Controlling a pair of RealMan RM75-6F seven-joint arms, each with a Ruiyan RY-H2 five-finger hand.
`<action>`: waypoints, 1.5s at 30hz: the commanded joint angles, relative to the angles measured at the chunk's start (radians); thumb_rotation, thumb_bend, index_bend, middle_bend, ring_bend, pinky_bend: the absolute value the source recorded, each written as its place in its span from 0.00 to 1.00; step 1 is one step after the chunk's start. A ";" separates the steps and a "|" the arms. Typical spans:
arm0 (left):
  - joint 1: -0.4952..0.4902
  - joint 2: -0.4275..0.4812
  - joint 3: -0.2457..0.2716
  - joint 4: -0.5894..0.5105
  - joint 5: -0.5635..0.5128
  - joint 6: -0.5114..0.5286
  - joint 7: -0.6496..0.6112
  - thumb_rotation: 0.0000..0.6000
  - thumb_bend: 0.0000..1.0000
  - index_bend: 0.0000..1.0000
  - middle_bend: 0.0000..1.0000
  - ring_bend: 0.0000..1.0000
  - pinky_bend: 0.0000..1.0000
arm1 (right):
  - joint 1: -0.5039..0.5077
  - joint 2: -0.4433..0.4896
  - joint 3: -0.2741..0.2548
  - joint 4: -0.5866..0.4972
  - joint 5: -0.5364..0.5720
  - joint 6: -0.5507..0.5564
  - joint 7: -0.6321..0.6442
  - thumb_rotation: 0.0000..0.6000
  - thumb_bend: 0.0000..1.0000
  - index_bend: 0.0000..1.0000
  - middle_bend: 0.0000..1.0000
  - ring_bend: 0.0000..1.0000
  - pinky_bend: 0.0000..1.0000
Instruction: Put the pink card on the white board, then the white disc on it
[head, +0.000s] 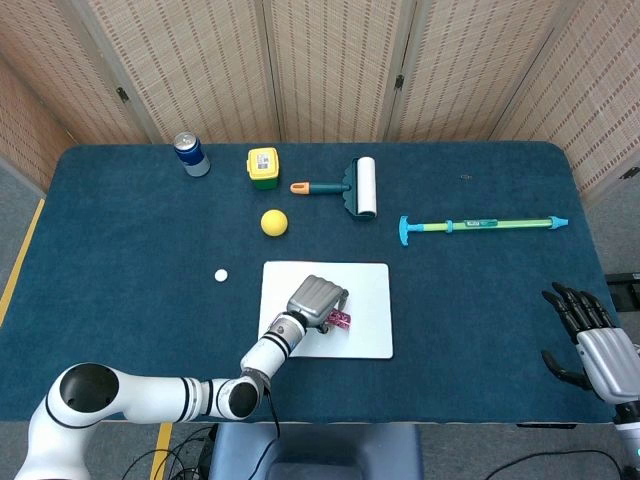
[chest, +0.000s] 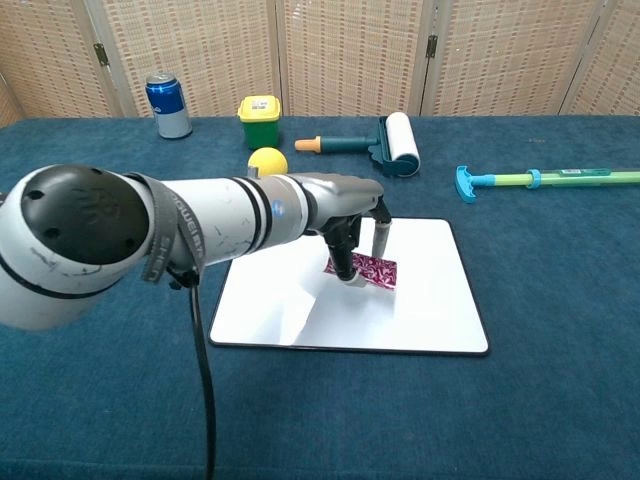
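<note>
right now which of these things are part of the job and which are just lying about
Part of the job:
- pink card, held by the left hand over the board
- white board
- white disc, on the cloth left of the board

Lying about:
- soda can
- yellow and green box
- yellow ball
- lint roller
- green and blue stick

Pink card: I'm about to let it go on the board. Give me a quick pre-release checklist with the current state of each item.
1. Pink card held by left hand: ok.
2. Card over the white board, inside its edges: ok.
3. Card lying flat on the board: cannot tell; a shadow shows beneath it.
4. White disc free on the cloth for the next step: ok.
5. Right hand away from the board: ok.
</note>
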 joint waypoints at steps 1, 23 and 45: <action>-0.014 -0.011 0.002 0.022 -0.009 -0.013 -0.013 1.00 0.32 0.41 1.00 0.98 0.88 | 0.000 0.000 0.001 0.001 0.001 0.000 0.001 1.00 0.29 0.00 0.00 0.00 0.00; 0.127 0.163 0.066 -0.145 0.113 0.163 -0.151 1.00 0.32 0.38 1.00 0.98 0.88 | -0.015 -0.001 -0.013 0.005 -0.039 0.037 0.000 1.00 0.29 0.00 0.00 0.00 0.00; 0.203 0.236 0.122 0.172 0.080 -0.118 -0.291 1.00 0.32 0.44 1.00 0.98 0.88 | -0.005 -0.021 -0.011 -0.027 -0.020 -0.002 -0.098 1.00 0.29 0.00 0.00 0.00 0.00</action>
